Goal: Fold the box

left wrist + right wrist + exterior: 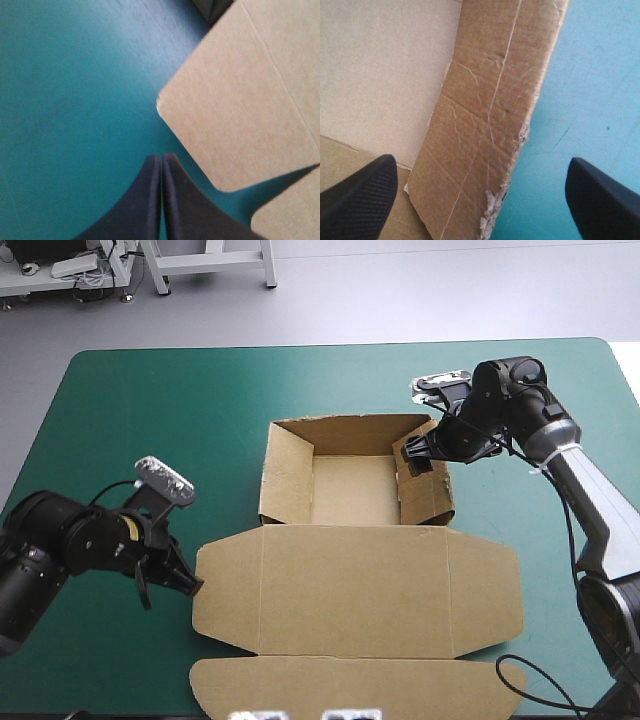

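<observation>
The brown box (350,590) lies mid-table as an open tray with the lid flat toward the near edge. The tray's walls (285,470) stand raised. My right gripper (416,454) is open and straddles the tray's right wall (485,125), which has a torn edge. One black finger (360,197) is over the tray floor (380,75), the other (605,200) over the cover. My left gripper (186,582) is shut and empty, high over the cover. Its tip (161,157) is just short of the lid's rounded left corner (240,100).
Teal-green cover (130,410) surrounds the box, with broad bare stretches on the left and at the far side. A long front flap (350,685) reaches almost to the table's near edge. The right arm (590,500) stretches along the table's right side.
</observation>
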